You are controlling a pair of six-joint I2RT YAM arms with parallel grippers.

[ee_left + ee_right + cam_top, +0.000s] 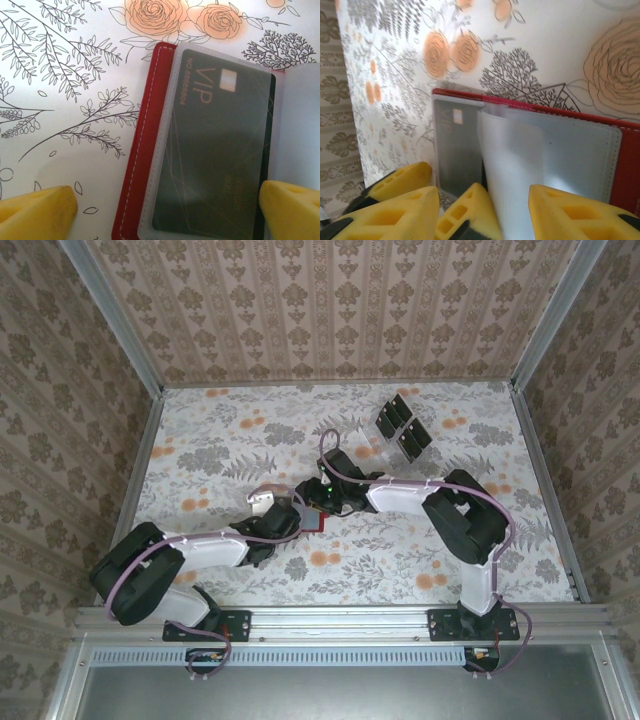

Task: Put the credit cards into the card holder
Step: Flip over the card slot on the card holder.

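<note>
While both arms meet at mid-frame in the top view, the holder (pixel 315 522) lies open and flat on the floral table (pixel 220 450), directly under the two wrists.

Left wrist view:
- Left gripper (pixel 165 215) wide open, gripping nothing.
- Its yellow fingers (pixel 37 212) sit in the two lower corners. One is over bare table left of the holder's red stitched border. The other is at the right edge of the card.
- Card (pixel 220 160) is dark with "VIP" print. It sits inside a clear sleeve (pixel 172 100) on the holder's left half, in the centre to right of frame.

Right wrist view:
- Right gripper (pixel 484 194) has its jaws apart, and nothing is pinched between them.
- A loose clear leaf (pixel 512 160) stands up from the holder between its fingers (pixel 575 215), at centre frame.
- The sleeved card shows left of centre, with the pale inner face to the right of the leaf. The red border runs along the top and right edges.
- Two more yellow fingertips, at lower left and bottom centre, flank the card. They match the left gripper's position.

Top view, upper right of centre:
- A clear stand (pixel 378 445) holds more dark cards (pixel 412 440), well apart from the holder.
</note>
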